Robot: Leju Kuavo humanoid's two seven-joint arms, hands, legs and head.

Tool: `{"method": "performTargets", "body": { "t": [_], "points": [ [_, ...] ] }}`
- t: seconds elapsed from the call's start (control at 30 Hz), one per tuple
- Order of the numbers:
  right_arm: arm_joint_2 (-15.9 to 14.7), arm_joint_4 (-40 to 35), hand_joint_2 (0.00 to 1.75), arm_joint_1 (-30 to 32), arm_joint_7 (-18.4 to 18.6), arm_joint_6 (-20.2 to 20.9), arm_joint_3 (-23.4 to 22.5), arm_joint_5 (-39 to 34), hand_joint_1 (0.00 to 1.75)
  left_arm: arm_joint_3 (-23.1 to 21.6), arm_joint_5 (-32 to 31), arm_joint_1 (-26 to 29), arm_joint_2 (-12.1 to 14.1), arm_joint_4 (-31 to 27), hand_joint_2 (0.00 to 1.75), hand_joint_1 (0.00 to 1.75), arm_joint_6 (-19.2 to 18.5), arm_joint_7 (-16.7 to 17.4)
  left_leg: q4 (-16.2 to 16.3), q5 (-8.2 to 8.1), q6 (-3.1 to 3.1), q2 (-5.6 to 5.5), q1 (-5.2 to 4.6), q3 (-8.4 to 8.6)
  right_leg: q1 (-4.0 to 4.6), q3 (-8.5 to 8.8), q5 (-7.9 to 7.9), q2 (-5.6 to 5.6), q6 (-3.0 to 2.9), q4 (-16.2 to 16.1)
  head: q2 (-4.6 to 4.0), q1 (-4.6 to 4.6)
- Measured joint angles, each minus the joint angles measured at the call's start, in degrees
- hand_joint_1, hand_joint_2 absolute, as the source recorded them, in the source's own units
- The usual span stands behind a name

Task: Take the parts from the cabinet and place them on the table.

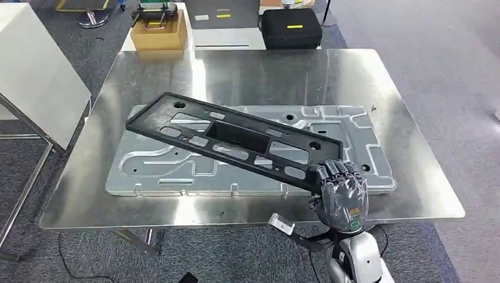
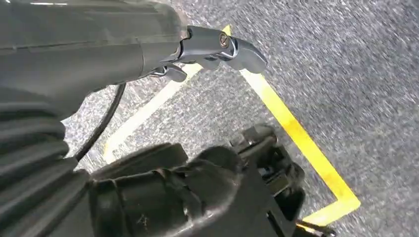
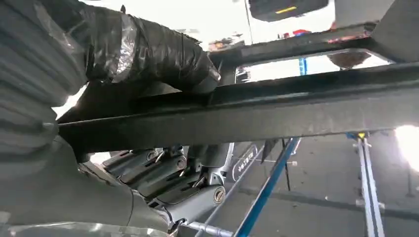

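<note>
You are looking at one black frame part (image 1: 233,140), one stamped silver panel (image 1: 153,162) and one steel table (image 1: 247,71). Beyond it are sitting one black case (image 1: 290,27), one cardboard box (image 1: 158,35) and one white table (image 1: 35,71).

black case (image 1: 291,26) fully in view, cardboard box (image 1: 158,34) partly hidden

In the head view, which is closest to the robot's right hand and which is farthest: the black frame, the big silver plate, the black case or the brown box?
From the right hand:
1. Black frame: held in the hand, stretching off to the left.
2. Silver plate: lying on the table under the frame.
3. Black case: beyond the table's far edge.
4. Brown box: beyond the far edge too, farther left.
</note>
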Motion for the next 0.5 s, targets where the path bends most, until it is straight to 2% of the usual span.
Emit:
{"method": "performTargets", "body": {
  "t": [0.07,0.1,0.13,0.23,0.27,0.3,0.33,0.4,0.43,0.47,0.5],
  "points": [
    [0.0,1.1,1.75,-1.0,1.1,0.7,0.2,1.2,1.57,-0.3,-0.1,-0.1,-0.1,0.0,0.0,0.0,0.0,0.2,0.5,-0.32,-0.22,-0.1,0.01,0.05,-0.02,4.34,5.1,-0.03,-0.29,-8.9,0.0,-0.02],
    [0.0,1.7,1.75,-1.6,1.7,0.9,0.3,1.7,1.57,-0.5,-0.1,-0.1,-0.2,0.0,0.0,0.0,0.0,0.3,0.7,-0.53,-0.38,-0.12,0.0,0.06,-0.01,6.72,6.97,-0.1,-0.57,-13.8,0.0,-0.02],
    [0.0,2.5,1.75,-2.3,2.3,1.2,0.4,2.4,1.55,-0.6,-0.2,-0.2,-0.3,0.0,0.0,0.0,0.0,0.4,1.0,-0.73,-0.71,-0.11,-0.39,-0.27,0.27,7.32,5.72,-0.14,-1.0,-15.2,0.0,0.0],
    [-0.1,5.0,1.75,-4.1,4.3,2.3,0.5,4.0,1.59,-1.0,-0.6,-0.4,-0.3,0.0,0.0,0.0,-0.2,0.7,0.9,-0.54,-1.49,-0.09,-0.24,-0.4,0.65,7.12,6.09,0.08,-1.69,-15.4,0.0,-0.06],
    [-0.1,5.8,1.75,-4.7,5.0,2.8,0.6,4.7,1.59,-1.1,-0.7,-0.5,-0.3,0.0,0.0,0.0,-0.2,0.8,0.9,-0.58,-1.84,-0.1,-0.41,-0.34,0.3,7.2,6.3,0.13,-2.08,-15.8,0.0,-0.04],
    [-0.1,6.7,1.75,-5.2,5.8,3.0,0.6,5.4,1.61,-1.4,-0.8,-0.6,-0.3,0.0,0.0,0.0,-0.2,1.0,1.4,-1.18,-2.16,-0.1,-0.17,-0.59,-0.02,7.48,6.56,-0.09,-2.46,-16.2,0.0,-0.04],
    [0.0,7.6,1.75,-5.9,6.4,3.3,0.8,5.8,1.62,-1.6,-0.8,-0.6,-0.3,0.0,0.0,0.0,-0.2,1.1,3.5,-2.72,-2.46,-0.09,-0.19,-1.44,-0.04,7.5,6.58,-0.11,-2.85,-16.3,0.0,-0.15],
    [0.0,9.6,1.75,-7.5,7.3,3.9,0.8,6.5,1.66,-2.0,-1.0,-0.8,-0.3,0.0,0.0,0.0,-0.4,1.4,12.0,-6.97,-2.88,-0.08,0.12,-5.39,0.01,7.42,6.57,-0.17,-3.04,-16.3,0.0,-0.17],
    [0.0,10.6,1.75,-8.3,7.9,4.2,0.9,6.8,1.66,-2.0,-1.2,-0.8,-0.3,0.0,0.0,0.0,-0.6,1.5,16.0,-8.42,-3.06,-0.08,0.2,-7.32,0.02,7.4,6.55,-0.17,-3.08,-16.2,-0.02,-0.17],
    [0.0,11.9,1.75,-8.9,8.4,4.6,0.9,7.1,1.64,-2.2,-1.2,-0.7,-0.3,0.0,0.0,0.0,-0.8,1.6,18.2,-8.61,-3.15,-0.08,0.29,-8.52,0.02,7.44,6.55,-0.17,-3.07,-16.2,0.0,-0.17],
    [0.0,13.0,1.75,-9.5,9.0,4.9,0.9,7.6,1.66,-2.4,-1.3,-0.7,-0.3,0.0,0.0,0.0,-0.9,1.7,17.7,-7.38,-3.21,-0.06,0.4,-8.47,0.0,7.5,6.53,-0.17,-3.05,-16.2,-0.02,-0.17]
  ]
}}
